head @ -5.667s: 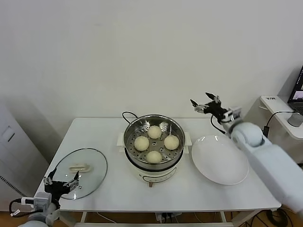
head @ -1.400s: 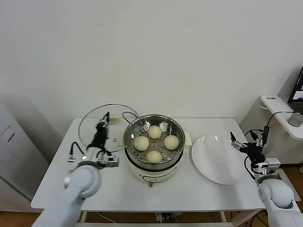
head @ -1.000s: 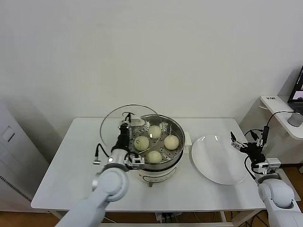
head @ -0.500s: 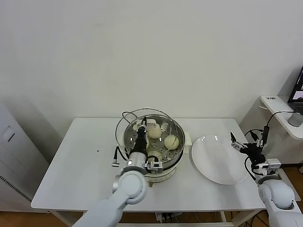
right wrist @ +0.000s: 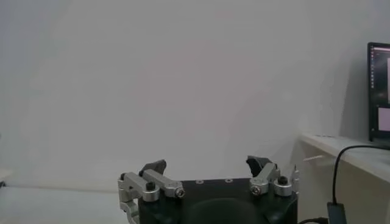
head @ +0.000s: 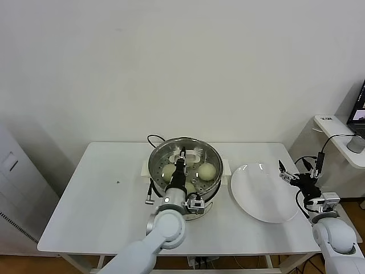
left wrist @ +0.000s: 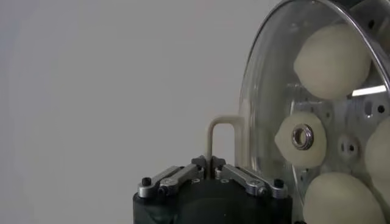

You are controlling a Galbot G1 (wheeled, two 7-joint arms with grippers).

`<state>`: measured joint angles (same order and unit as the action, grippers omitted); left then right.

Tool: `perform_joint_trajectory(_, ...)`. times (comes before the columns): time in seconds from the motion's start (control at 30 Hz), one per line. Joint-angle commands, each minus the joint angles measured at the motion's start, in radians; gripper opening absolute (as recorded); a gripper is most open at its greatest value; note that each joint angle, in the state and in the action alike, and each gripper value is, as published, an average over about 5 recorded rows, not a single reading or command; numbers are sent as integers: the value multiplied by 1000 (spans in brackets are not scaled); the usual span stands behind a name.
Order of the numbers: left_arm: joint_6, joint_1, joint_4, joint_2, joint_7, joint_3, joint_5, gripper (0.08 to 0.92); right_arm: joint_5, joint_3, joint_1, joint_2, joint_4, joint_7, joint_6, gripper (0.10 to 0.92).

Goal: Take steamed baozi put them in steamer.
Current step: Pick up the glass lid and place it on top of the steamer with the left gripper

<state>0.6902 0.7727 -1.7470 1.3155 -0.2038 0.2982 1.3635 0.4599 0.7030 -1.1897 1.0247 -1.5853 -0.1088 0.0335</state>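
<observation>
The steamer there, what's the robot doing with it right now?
The left gripper is shut on the cream handle of the glass lid and holds the lid over the steamer. The steamed baozi are already in the steamer, seen through the glass. The right gripper is open and idle past the far edge of the white plate, holding nothing.

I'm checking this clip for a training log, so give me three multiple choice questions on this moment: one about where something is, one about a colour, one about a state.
1. Where is the glass lid?
A. on the steamer
B. flat on the table's left side
C. on the plate

2. What colour is the plate?
A. black
B. white
C. red

3. How is the left gripper?
A. open over the plate
B. out of sight
C. shut on the lid handle

Answers: 1 A, lid covers the pot over the baozi; 2 B, plain white dish; 3 C, fingers clamp the handle.
</observation>
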Motion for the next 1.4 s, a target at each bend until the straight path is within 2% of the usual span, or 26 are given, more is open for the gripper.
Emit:
perform_joint_trajectory(0.03,-2,-4,29,22,12,15,2,112,-2,-1,0,1,2,-1,0,823)
perform_joint_trajectory(0.53,4,-9,45,22,18,-1,-49,112,-3,13,-19,-3,-12,-8,3,823)
perform_joint_trajectory(0.77,29,15,-30,-13,29,-16,-180,128,-5,17,-20,-4,-8,-11,3,823)
perform_joint_trajectory(0.93,-14,62,-157,-53,24,-66,-318,255,-9,14,-16,-5,-3,-13,4,823)
perform_joint_trajectory(1.07,-114,114,-268,-98,-7,-130,-480,368,-7,13,-11,-10,0,-13,4,823)
perform_joint_trajectory(1.27,-312,197,-391,-160,-94,-305,-1010,541,12,-3,-6,-18,-4,-7,-14,823)
perform_joint_trajectory(1.33,-321,213,-427,-161,-49,-384,-1264,601,22,-15,-6,-14,-9,7,-26,823)
perform_joint_trajectory(1.4,-311,222,-451,-145,42,-479,-1502,653,29,-25,-3,-7,-7,16,-17,823)
